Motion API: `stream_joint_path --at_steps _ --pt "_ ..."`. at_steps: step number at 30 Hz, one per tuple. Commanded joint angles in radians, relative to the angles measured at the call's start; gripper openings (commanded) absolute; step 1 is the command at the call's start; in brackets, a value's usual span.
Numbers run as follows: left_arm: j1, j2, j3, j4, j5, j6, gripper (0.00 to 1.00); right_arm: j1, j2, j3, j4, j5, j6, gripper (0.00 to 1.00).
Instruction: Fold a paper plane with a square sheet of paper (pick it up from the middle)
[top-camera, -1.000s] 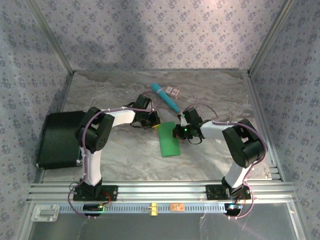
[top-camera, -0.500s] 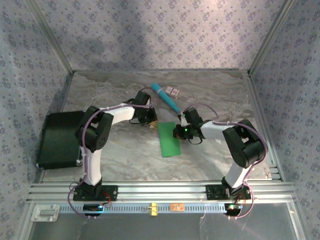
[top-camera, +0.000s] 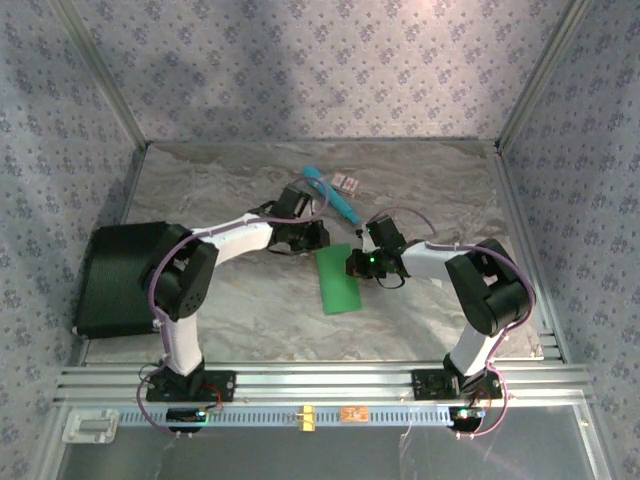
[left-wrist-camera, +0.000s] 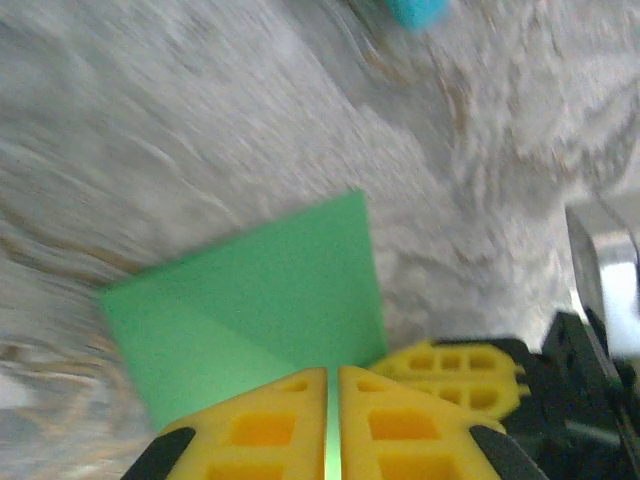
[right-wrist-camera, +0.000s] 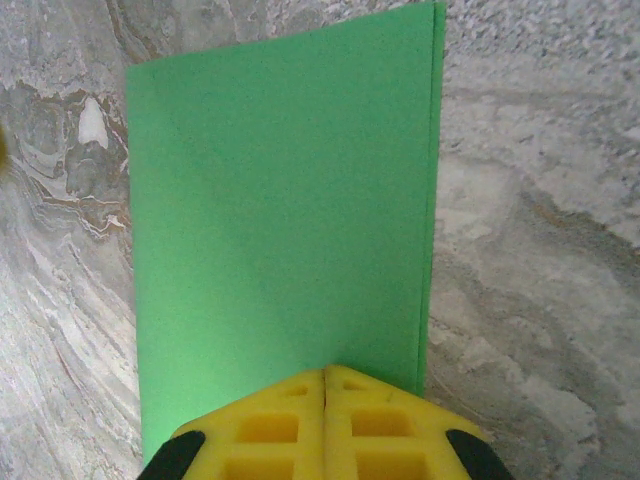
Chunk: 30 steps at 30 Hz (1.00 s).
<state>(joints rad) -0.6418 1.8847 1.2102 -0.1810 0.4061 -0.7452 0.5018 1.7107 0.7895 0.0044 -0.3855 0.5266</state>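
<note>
so, the sheet (top-camera: 337, 281) lies flat on the table (top-camera: 230, 315) between the two arms, mid-table. it's already doubled: the right wrist view shows a long rectangle with two stacked edges down one side. i read this as the half-fold done and nose-corner folds not yet started.

left gripper (left-wrist-camera: 327, 415) sits at the sheet's far-left corner, fingers together bar a hairline slit showing green. can't tell if a layer is pinched or it's just over the paper. right gripper (right-wrist-camera: 325, 415) is at the sheet's right long edge, fingers fully pressed together, with the paper running under the tips. looks like a hold-down, not a grab, but can't confirm.

next move probably: left gets one layer's corner and turns it toward the centre line while right pins the rest. needs a light pinch, since thin paper will slide or buckle.

nearby: teal stick (top-camera: 336, 198) just beyond the left gripper, close enough to catch on a swing. small card (top-camera: 347, 182) past it, black pad (top-camera: 115, 278) far left, both well apart. the grippers are near each other, visible in the left wrist view, so clearance is tight.
</note>
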Motion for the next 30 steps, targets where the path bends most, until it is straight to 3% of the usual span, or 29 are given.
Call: stream_joint_path --at_steps 1,23,30 --pt "-0.027 -0.009 -0.057 0.065 0.071 -0.022 0.11 -0.007 0.024 -0.042 -0.142 0.074 -0.004 0.00" --pt "0.010 -0.012 -0.348 0.376 0.106 -0.042 0.16 -0.009 0.030 -0.046 -0.142 0.081 -0.004 0.00" --pt "0.000 -0.106 -0.345 0.342 0.122 -0.056 0.18 -0.008 0.030 -0.043 -0.144 0.083 -0.001 0.00"
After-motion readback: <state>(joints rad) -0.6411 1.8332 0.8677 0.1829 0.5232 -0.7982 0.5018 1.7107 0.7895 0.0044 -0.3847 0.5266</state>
